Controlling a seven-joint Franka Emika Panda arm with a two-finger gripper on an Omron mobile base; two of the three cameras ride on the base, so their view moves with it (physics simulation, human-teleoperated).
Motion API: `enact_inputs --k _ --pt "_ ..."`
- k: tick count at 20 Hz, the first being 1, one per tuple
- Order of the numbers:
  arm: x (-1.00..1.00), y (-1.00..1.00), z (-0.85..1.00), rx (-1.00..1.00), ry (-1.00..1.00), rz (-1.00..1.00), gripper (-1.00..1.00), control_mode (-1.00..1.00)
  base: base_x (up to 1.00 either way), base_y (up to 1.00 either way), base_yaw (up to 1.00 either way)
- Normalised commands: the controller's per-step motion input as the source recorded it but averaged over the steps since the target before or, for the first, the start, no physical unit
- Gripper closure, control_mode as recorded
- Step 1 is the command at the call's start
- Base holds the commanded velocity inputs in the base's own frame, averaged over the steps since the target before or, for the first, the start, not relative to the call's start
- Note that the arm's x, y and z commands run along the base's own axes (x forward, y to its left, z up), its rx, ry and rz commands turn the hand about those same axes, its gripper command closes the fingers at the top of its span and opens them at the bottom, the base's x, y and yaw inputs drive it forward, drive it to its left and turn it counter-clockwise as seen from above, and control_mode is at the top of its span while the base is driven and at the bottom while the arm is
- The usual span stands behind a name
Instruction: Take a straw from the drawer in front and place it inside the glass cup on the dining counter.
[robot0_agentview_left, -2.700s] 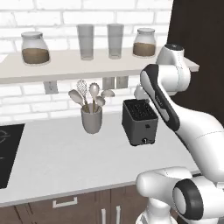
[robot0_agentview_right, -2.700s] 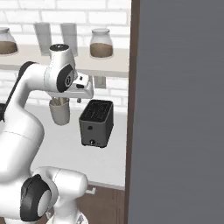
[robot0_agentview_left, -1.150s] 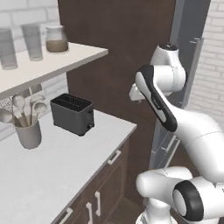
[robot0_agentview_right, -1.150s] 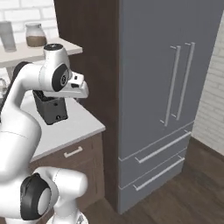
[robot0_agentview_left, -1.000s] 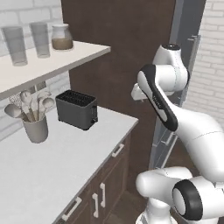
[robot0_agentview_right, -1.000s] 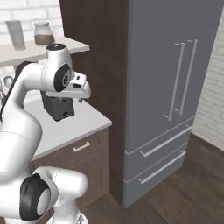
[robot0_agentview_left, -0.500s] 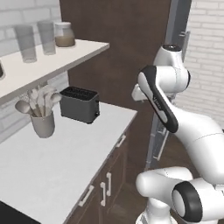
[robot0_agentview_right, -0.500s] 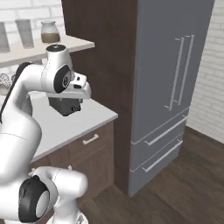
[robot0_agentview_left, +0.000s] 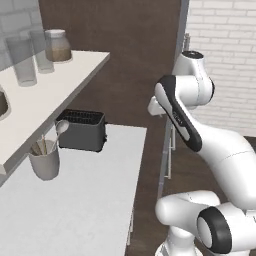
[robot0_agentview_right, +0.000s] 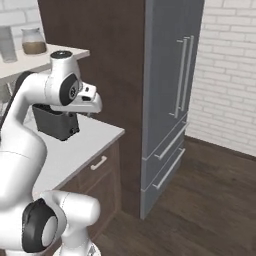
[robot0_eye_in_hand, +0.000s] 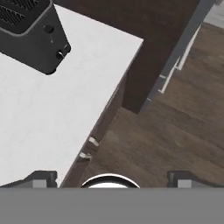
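My gripper (robot0_eye_in_hand: 112, 177) hangs open and empty above the end of a white worktop (robot0_eye_in_hand: 52, 118), its two fingertips (robot0_eye_in_hand: 42, 177) far apart at the bottom of the hand view. In the right base view the hand (robot0_agentview_right: 91, 103) is raised in front of the toaster. A shut dark brown drawer front (robot0_agentview_right: 98, 163) with a pale handle sits under the worktop; I cannot tell whether it is the task's drawer. The straw, the glass cup and the dining counter are out of view.
A black toaster (robot0_agentview_left: 81, 130) and a utensil pot (robot0_agentview_left: 45, 161) stand on the worktop. The shelf (robot0_agentview_left: 60, 80) above carries a jar (robot0_agentview_left: 57, 46) and tall greyish glasses (robot0_agentview_left: 31, 52). A grey fridge (robot0_agentview_right: 170, 90) stands to the right, with wooden floor (robot0_agentview_right: 200, 200) before it.
The whole picture has shifted, so the base has moved: worktop and toaster slid left and nearer, fridge and brick wall came into view. The arm keeps its pose and the gripper stays open.
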Motion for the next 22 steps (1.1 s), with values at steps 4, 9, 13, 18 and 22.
enact_inputs --k 4,9,13,18,22 --pt "-0.25 -0.01 0.0 0.16 0.0 -0.24 -1.0 -1.0 0.0 0.0 0.0" --pt "-0.04 -0.92 -0.11 0.36 0.02 -0.06 -1.0 -1.0 0.0 0.0 0.0" --pt "0.2 -1.0 -0.46 0.39 0.06 0.0 -1.0 -1.0 0.0 0.0 0.0" --pt "0.38 -0.9 -0.83 0.38 0.12 0.03 -1.0 -1.0 0.0 0.0 0.0" --pt "0.68 -0.66 -1.0 0.41 0.19 0.09 -1.0 -1.0 0.0 0.0 0.0"
